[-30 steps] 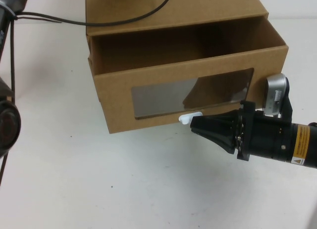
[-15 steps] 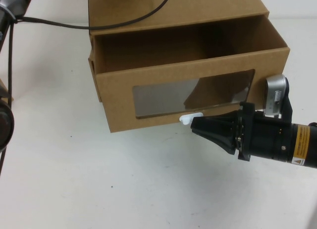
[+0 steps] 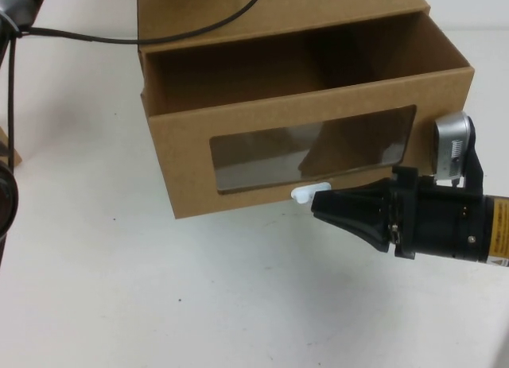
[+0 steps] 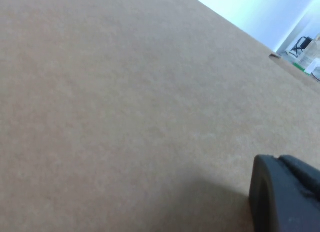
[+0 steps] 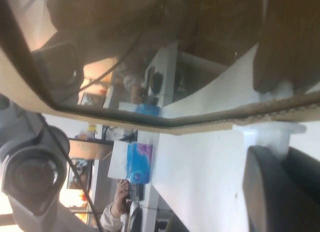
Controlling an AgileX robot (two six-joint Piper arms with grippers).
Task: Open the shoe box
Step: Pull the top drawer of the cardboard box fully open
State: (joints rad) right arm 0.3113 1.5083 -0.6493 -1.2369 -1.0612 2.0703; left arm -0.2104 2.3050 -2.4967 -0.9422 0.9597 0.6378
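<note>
You are looking at the shoe box (image 3: 262, 22) sitting on the white tabletop (image 3: 159, 304), toward the far side and a little right of the middle. It is a brown cardboard box of the sliding kind. Its drawer (image 3: 187, 173) is standing partly out of the outer sleeve (image 3: 318, 6), toward the robot, so the hollow inside is showing from above. The drawer's front panel is carrying a clear window (image 3: 310, 149), and just under that window a white pull tab (image 3: 306, 193) is sticking out.

Your right end effector (image 3: 322, 203) is reaching in from the right, low over the tabletop, and it is clenched on the white pull tab. In the right wrist view the tab (image 5: 267, 134) is sitting right at the dark tip, below the window's edge.

Your left end effector (image 4: 282, 194) is showing only in the left wrist view, lying close against a plain cardboard face of the box (image 4: 125, 91). You cannot tell from here whether it is released or clenched, nor whether it is touching the cardboard. A black cable (image 3: 199, 26) is trailing across the top of the sleeve from the left.
</note>
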